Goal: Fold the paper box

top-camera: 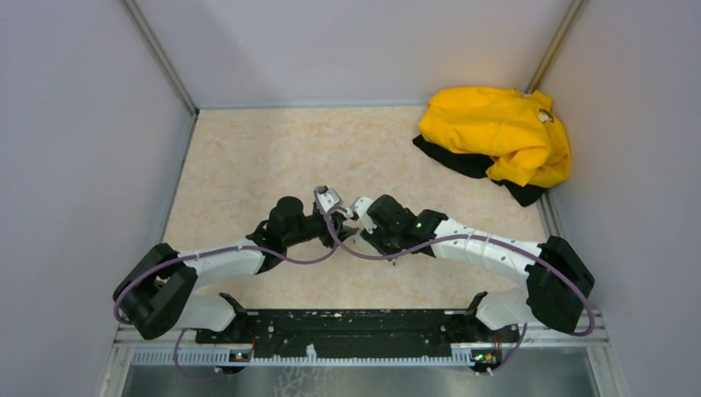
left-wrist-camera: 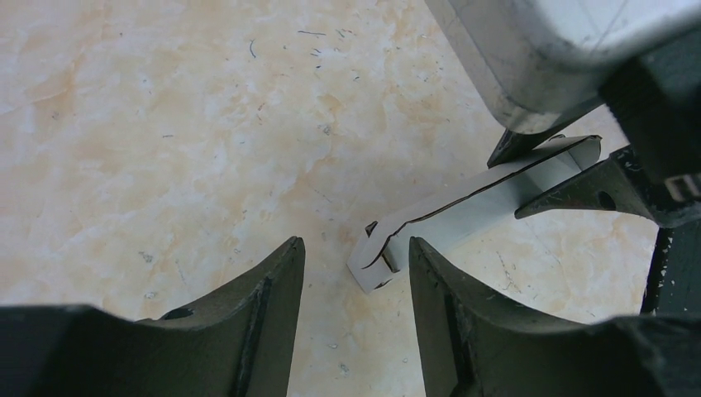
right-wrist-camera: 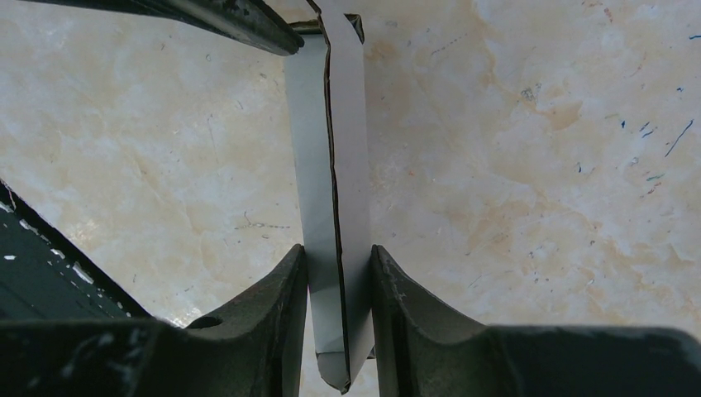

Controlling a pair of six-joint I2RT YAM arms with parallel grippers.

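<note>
The paper box (right-wrist-camera: 331,165) is a pale grey-white partly folded cardboard piece, held on edge above the beige tabletop. My right gripper (right-wrist-camera: 339,258) is shut on its near end, with both pads pressed on its faces. In the left wrist view the box (left-wrist-camera: 479,207) runs from the right gripper's fingers (left-wrist-camera: 579,186) down to a curled tab by my left gripper (left-wrist-camera: 355,248). The left gripper is open, and the tab lies just ahead of the gap, against its right fingertip, not gripped. In the top view both grippers meet at mid-table, left (top-camera: 343,222) and right (top-camera: 364,225); the box is mostly hidden there.
A yellow garment (top-camera: 496,132) lies on a black cloth (top-camera: 450,157) in the back right corner. Grey walls enclose the table on the left, back and right. The arms' bases stand on a black rail (top-camera: 347,327) at the near edge.
</note>
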